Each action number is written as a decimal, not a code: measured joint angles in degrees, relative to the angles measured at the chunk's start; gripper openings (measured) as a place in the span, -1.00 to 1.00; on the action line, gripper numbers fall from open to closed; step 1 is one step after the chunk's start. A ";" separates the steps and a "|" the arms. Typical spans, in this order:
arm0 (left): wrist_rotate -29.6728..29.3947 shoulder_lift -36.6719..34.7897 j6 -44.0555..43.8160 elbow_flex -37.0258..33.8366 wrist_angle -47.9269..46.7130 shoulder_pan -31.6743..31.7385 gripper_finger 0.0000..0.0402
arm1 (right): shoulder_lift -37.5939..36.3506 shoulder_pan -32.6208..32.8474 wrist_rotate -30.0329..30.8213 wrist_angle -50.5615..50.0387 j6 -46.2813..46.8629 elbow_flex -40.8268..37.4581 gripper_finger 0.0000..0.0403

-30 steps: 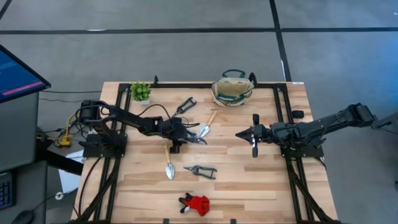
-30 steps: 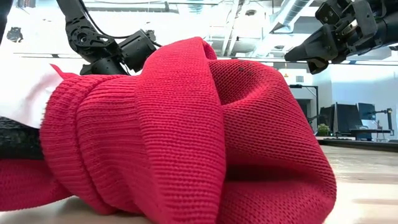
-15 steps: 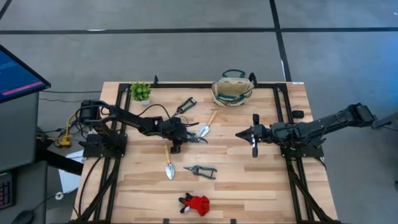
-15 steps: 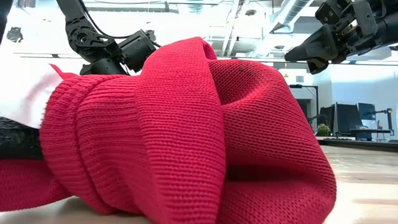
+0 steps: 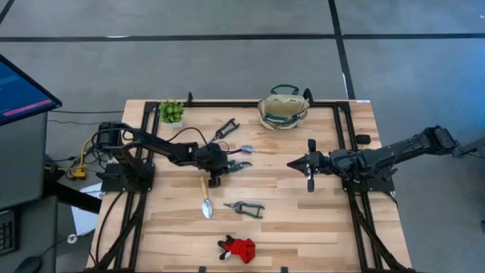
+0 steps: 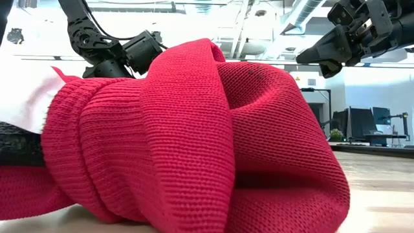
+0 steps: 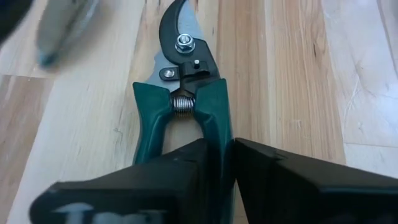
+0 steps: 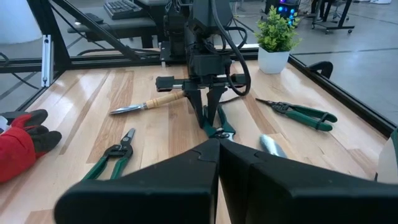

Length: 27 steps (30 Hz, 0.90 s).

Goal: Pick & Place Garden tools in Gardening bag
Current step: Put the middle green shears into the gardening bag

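Right, high view: left claw [image 5: 230,164] sits mid-desk [image 5: 318,220] over the green-handled pruners [image 5: 239,164], which lie roughly in line with the arm, blade end pointing away toward the right arm. Gardening bag [image 5: 283,108] is at the far edge, beyond and to the right of that grasp, nothing in the way. Right claw [image 5: 292,164] hovers just across from it, clamped on nothing, idle. Left arm is clearly the one on the job. Other tools lie apart: a wooden-handled trowel [image 5: 205,200], second pruners [image 5: 245,206], red-and-black bundle [image 5: 239,248] at the near edge. Low view: bundle fills the picture, nothing useful on the grasp. Left wrist view: fingers pinched narrow around one green handle just behind the spring, long axis running straight out from the claw. Right wrist view: confirms the left claw on the pruners at desk level. Judgement: lift, then swing toward the bag.
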 joint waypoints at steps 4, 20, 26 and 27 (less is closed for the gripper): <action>0.10 0.00 0.09 0.00 0.14 -1.13 -0.79 | -0.01 0.00 0.00 0.01 0.00 0.00 -1.00; -7.20 -16.50 7.13 -0.05 5.35 -4.62 -0.80 | 0.00 0.00 0.00 0.05 -0.92 0.00 -1.00; -15.60 -21.94 13.73 0.04 11.41 -4.60 -0.80 | 0.00 -0.11 0.00 0.24 -0.94 -0.02 -1.00; -16.92 -22.07 14.50 0.02 12.57 -4.60 -0.80 | 0.00 -0.09 0.00 0.35 -0.94 -0.02 -1.00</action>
